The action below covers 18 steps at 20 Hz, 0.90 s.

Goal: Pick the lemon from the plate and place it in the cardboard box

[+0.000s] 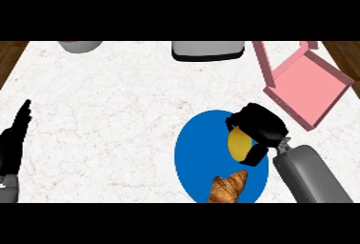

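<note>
While the right hand's fingers [255, 153] curl round the lemon [239, 144], pinching it against the black palm, the fruit sits over the right part of the blue plate [193, 147]. Beside it on the plate lies a croissant [229, 187]. Up and to the right, the pink cardboard box [309, 88] stands open on the desk [105, 109]. At the left edge, the left hand [13, 138] rests, fingers straight.
</note>
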Motion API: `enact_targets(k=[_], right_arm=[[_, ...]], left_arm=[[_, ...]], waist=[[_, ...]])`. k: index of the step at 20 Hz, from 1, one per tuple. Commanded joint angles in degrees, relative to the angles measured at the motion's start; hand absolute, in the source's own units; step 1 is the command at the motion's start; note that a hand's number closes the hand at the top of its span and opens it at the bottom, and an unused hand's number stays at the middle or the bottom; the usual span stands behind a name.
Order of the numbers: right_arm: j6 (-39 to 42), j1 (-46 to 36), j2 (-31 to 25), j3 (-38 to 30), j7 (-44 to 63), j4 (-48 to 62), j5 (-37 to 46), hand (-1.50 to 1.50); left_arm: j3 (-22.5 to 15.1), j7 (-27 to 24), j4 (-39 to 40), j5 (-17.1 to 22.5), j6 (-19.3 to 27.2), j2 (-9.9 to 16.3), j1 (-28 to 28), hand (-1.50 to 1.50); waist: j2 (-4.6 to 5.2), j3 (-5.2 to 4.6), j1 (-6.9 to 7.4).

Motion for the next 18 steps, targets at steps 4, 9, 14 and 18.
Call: enact_targets(k=[4,9,14,18], right_arm=[[-4.9,4.1,-18.1,-28.4,-0.1,7.1,-11.8,1.50],[-6.3,3.3,-29.2,-44.1,-11.6,16.0,-23.4,1.50],[-7.7,4.2,-36.3,-52.9,-30.0,25.9,-31.7,1.50],[-3.1,-1.5,-42.9,-52.6,-36.5,37.0,-31.9,1.50]], left_arm=[[2.6,0.1,-0.2,0.9,1.5,0.3,2.4,0.00],[1.3,-0.8,-1.2,0.6,0.9,-0.3,1.5,0.00],[-0.7,0.6,-1.4,-0.2,-0.6,-0.2,-1.2,0.00],[-2.5,1.3,-1.1,-1.5,0.2,-2.1,-3.6,0.00]], waist=[[0.37,0.52,-4.33],[0.56,0.44,-0.76],[0.70,0.29,1.96],[0.80,0.11,4.46]])
